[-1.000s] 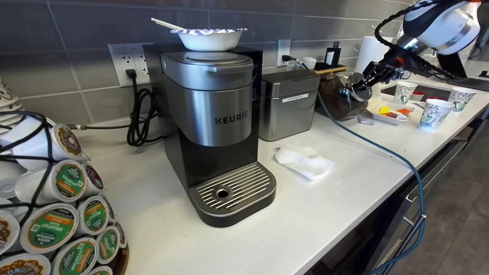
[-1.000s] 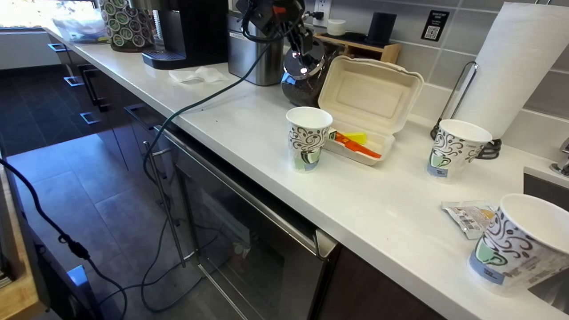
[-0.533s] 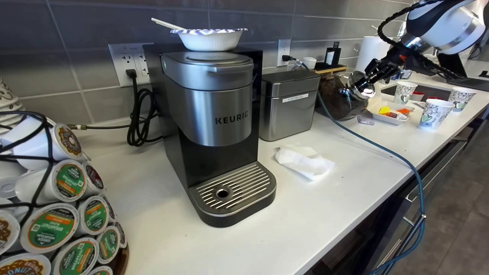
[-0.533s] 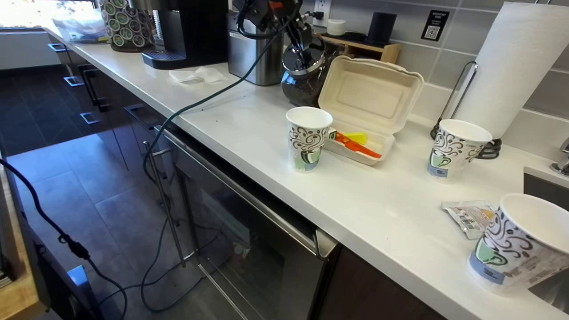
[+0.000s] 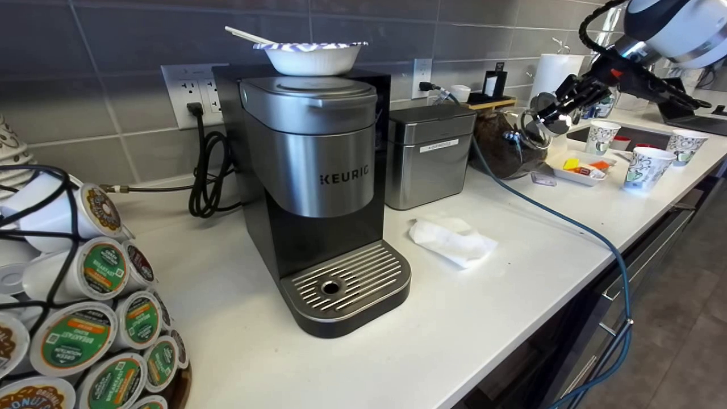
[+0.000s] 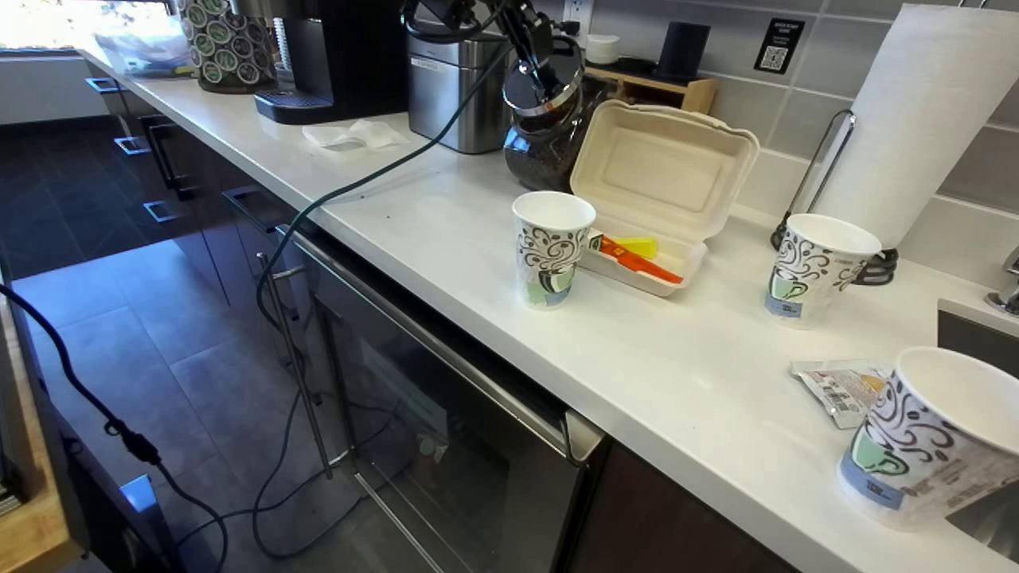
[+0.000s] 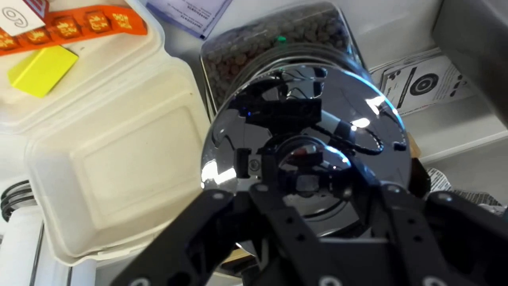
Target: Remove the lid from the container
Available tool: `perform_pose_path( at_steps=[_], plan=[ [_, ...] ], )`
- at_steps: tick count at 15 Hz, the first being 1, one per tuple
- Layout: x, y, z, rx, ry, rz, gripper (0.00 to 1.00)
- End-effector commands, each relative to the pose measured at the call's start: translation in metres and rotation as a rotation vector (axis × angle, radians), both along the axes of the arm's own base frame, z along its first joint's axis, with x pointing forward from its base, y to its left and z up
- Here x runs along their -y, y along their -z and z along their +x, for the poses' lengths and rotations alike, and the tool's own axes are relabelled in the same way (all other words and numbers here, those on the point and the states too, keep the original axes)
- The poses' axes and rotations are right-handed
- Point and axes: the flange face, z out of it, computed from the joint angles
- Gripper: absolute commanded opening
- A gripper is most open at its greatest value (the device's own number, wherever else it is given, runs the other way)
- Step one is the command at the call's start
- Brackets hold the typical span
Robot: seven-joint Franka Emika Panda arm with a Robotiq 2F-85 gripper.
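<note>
Chrome lid point(image 7: 305, 111), one, round, mirror-bright, with a ball knob point(image 7: 313, 155) at its middle. Location: at the mouth of the jar point(image 7: 278, 33), apparently just parted from the glass along the upper edge; whether the lower edge touches cannot be told.

Container for the above: said jar, one, clear, slant-mouthed, holding small brown pieces, kind uncertain. Stands on the counter point(image 5: 528, 255); body at 12 o'clock of the lid in the wrist view.

Gripper point(image 7: 315, 171), one, entering from 6 o'clock in the wrist view. Jaws clamped on the knob, from its 9 and 3 o'clock sides. Arm point(image 5: 679, 27), one, at 2 o'clock of the jar in an exterior view.

Adjacent lots: takeout box point(image 7: 135, 159), hinged, open, at 9 o'clock of the lid in the wrist view, near its edge; red sachet point(image 7: 79, 26) and yellow packet point(image 7: 41, 71), about 10 o'clock; steel canister point(image 5: 434, 162), at 9 o'clock of the jar in an exterior view; paper cup point(image 6: 553, 255), at 6 o'clock of the jar in an exterior view.

Step in hand, as judged: drawing the lid off. Grasp made; full clearance doubtful; set-down not yet done.

Next move, as judged: a straight pull along the mouth's slant until the whole rim clears the glass. Firm grip advised, the knob looking smooth and liable to slip. Carry thereafter to avoid the box at 9 o'clock; then a level lowering to the counter.
</note>
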Motion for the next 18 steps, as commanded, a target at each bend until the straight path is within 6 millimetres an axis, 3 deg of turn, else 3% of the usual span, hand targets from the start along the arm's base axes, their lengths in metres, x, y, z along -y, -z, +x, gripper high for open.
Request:
perform_pose_path(
  at_steps=[1, 4, 8, 10, 14, 18],
  plan=[
    [-0.023, 0.003, -0.037, -0.104, -0.086, 0.066, 0.21],
    [-0.040, 0.019, -0.066, -0.268, -0.140, 0.144, 0.21],
    [-0.032, 0.043, -0.092, -0.480, -0.039, 0.129, 0.21],
    [-0.024, 0.052, -0.089, -0.544, 0.028, 0.090, 0.21],
    [-0.028, 0.069, -0.083, -0.677, 0.034, 0.118, 0.21],
    [-0.023, 0.078, -0.069, -0.692, 0.052, 0.129, 0.21]
  ],
)
